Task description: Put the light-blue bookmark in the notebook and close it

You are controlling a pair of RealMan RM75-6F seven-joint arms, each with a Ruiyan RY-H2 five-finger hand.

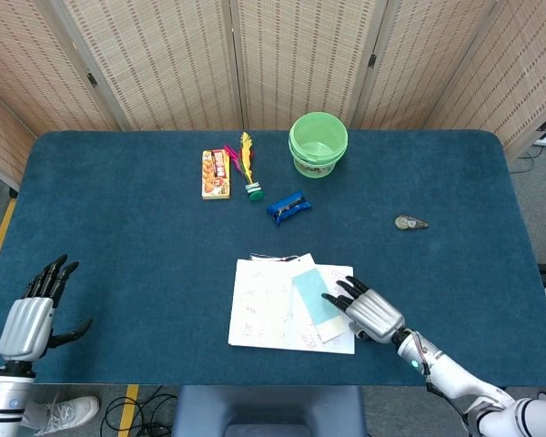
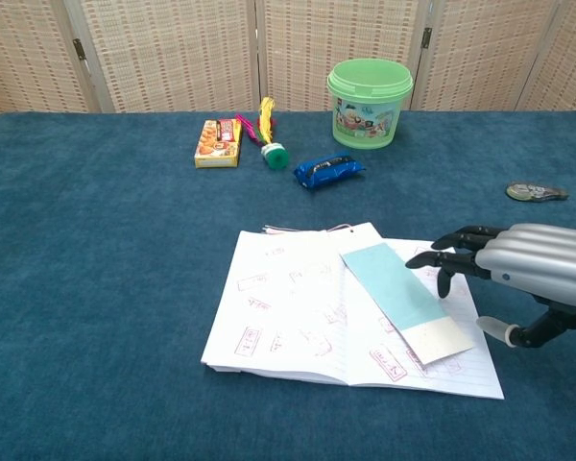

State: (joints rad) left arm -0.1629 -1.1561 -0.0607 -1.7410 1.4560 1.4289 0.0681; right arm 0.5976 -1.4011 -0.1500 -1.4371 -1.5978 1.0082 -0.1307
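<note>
The notebook (image 1: 266,316) (image 2: 288,317) lies open near the table's front edge, its pages stamped in red. The light-blue bookmark (image 1: 315,304) (image 2: 403,298) rests diagonally across the right-hand page, free of any hand. My right hand (image 1: 371,311) (image 2: 530,269) hovers just right of the bookmark, over the notebook's right edge, fingers spread and holding nothing. My left hand (image 1: 29,314) stays at the front left corner, far from the notebook, fingers apart and empty; the chest view does not show it.
At the back stand a green bucket (image 1: 318,143) (image 2: 370,103), a blue packet (image 1: 288,207) (image 2: 327,170), a yellow feathered shuttlecock (image 1: 249,166) (image 2: 270,136) and an orange snack box (image 1: 216,174) (image 2: 218,143). A small round tape-like object (image 1: 409,222) (image 2: 536,191) lies at the right.
</note>
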